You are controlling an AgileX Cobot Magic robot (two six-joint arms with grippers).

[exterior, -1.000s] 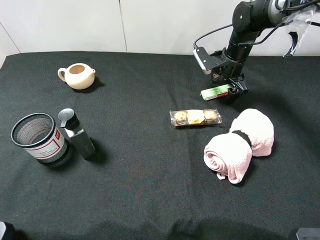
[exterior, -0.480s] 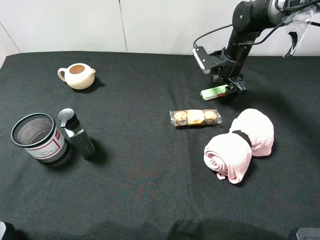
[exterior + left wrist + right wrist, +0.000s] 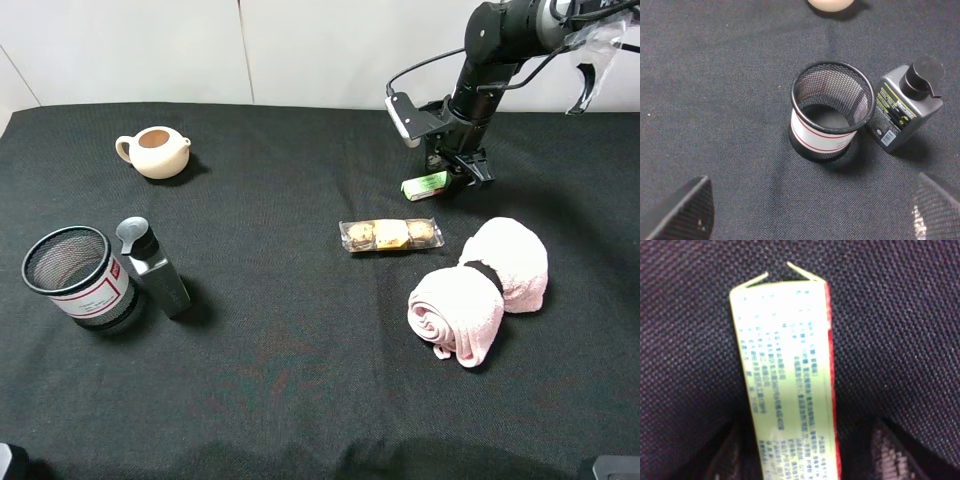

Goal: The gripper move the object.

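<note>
The object (image 3: pixel 425 185), a slim white box with a green face and a red edge, lies on the black cloth at the back right. My right gripper (image 3: pixel 462 168) stands over its right end. In the right wrist view the box (image 3: pixel 785 370) fills the middle and runs down between my two blurred fingers (image 3: pixel 727 455). They sit close on both its sides, and the gripper looks shut on it. My left gripper (image 3: pixel 810 212) is open and empty, pointing towards a black mesh cup (image 3: pixel 832 112).
A clear packet of round biscuits (image 3: pixel 391 235) lies just in front of the box. A rolled pink towel (image 3: pixel 480 285) sits at the right. A cream teapot (image 3: pixel 155 151), the mesh cup (image 3: pixel 75 278) and a grey bottle (image 3: pixel 155 268) stand at the left.
My right gripper has closed partway. The box has stayed in place and now shows shorter beside the fingers. The left arm has not moved.
</note>
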